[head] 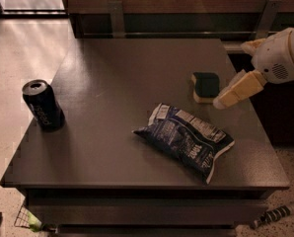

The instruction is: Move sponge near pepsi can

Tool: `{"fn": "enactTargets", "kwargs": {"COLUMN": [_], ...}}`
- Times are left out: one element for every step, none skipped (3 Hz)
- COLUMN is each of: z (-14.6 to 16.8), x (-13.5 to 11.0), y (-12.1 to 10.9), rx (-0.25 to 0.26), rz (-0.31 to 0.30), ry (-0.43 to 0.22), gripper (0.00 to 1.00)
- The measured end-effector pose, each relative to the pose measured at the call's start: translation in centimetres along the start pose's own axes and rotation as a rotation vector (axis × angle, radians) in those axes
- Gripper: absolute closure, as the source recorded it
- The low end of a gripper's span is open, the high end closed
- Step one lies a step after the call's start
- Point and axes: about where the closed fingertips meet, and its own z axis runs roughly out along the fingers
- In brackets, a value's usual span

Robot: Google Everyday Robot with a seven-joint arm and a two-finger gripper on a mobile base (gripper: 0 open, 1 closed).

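Pepsi can (42,105) stands upright near the left edge of the table (112,68), well apart from everything else. Right of centre and toward the front, a crinkled chip bag (186,141) lies close to the straight path from sponge to can. The sponge (205,86) sits green side up near the right edge. The gripper (233,92) hangs just beside it on its right, and it is open. If you come in off-centre, you will likely shove the sponge away. If you carry it low, you may drag the bag or topple the can.
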Motion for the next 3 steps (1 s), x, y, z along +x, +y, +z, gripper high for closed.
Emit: {"fn": "enactTargets", "kwargs": {"z": [4.7, 7.3, 7.5], "x": [1.3, 2.4, 2.3], "y": [-1.6, -2.1, -2.1], "rx": [0.056, 0.102, 0.099], "rz": [0.125, 0.194, 0.196], "ry": [-0.156, -0.225, -0.222], "gripper": [0.00, 0.00, 0.00]}}
